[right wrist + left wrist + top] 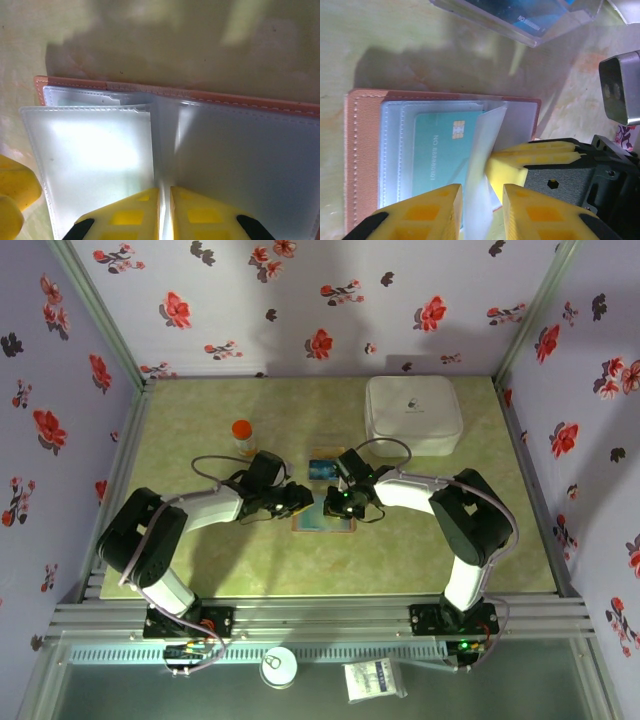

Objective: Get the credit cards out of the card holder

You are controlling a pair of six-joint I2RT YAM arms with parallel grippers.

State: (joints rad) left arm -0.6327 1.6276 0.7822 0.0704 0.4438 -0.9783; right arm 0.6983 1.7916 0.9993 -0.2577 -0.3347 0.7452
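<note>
Left gripper (482,212): yellow fingers parted, straddling a thin clear leaf (487,150) that stands up between them with a gap at each side; nothing is pinched. Right gripper (164,212): fingers all but together, clamped on that clear leaf, which shows edge-on in the slit between them. The two grippers stand tip to tip, with one right finger (535,157) just beside the left gripper's fingers. Holder (362,150): tan, lying open and flat on the table (250,560) directly beneath both grippers, with clear pockets inside its stitched rim. Teal card (440,155): inside a pocket just ahead of the left gripper's left finger, chip showing, its near end hidden behind that finger. Blue card (321,468): in a clear plastic box beyond the grippers, apart from the holder. Bottle (243,436): orange, upright, beyond the left gripper and to its left. Box (413,413): white with rounded corners, well beyond the right gripper and to its right, by the far edge of the table.
</note>
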